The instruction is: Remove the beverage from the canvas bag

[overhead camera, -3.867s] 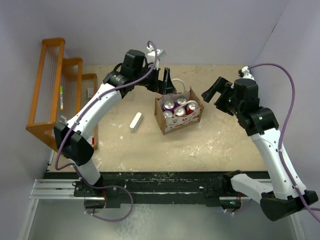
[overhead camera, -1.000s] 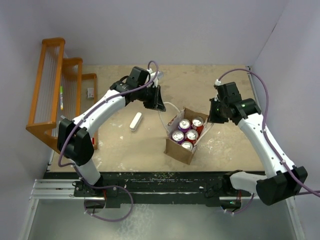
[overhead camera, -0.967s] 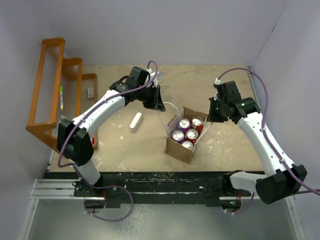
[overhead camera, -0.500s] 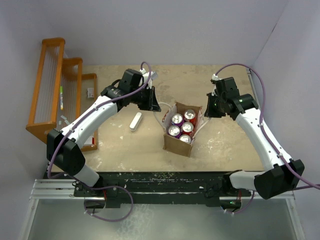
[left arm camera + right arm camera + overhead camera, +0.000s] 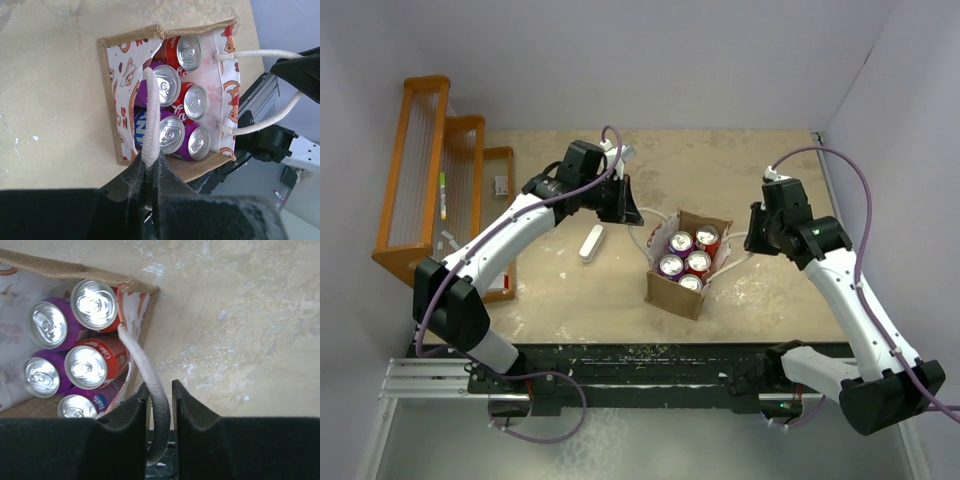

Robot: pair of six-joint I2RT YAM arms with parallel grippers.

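The canvas bag point(image 5: 672, 295) stands upright mid-table with its mouth open, holding several red and purple beverage cans point(image 5: 686, 254). My left gripper point(image 5: 624, 209) is just left of the bag and shut on its left white cord handle point(image 5: 149, 120); the cans point(image 5: 176, 95) show below it. My right gripper point(image 5: 752, 238) is at the bag's right side. Its jaws stand slightly apart with the right cord handle point(image 5: 141, 360) running loosely between them, a gap beside the cord at the right gripper point(image 5: 160, 388). A red can point(image 5: 93, 299) sits nearest that handle.
An orange wooden rack point(image 5: 424, 190) stands along the left edge with small items in it. A small white oblong object point(image 5: 591, 243) lies on the table left of the bag. Walls close off the back and right.
The right gripper's jaws have nearly closed around the right handle, and it has shifted nearer. The bag turned and slid a little. The left gripper has taken hold of the left handle.
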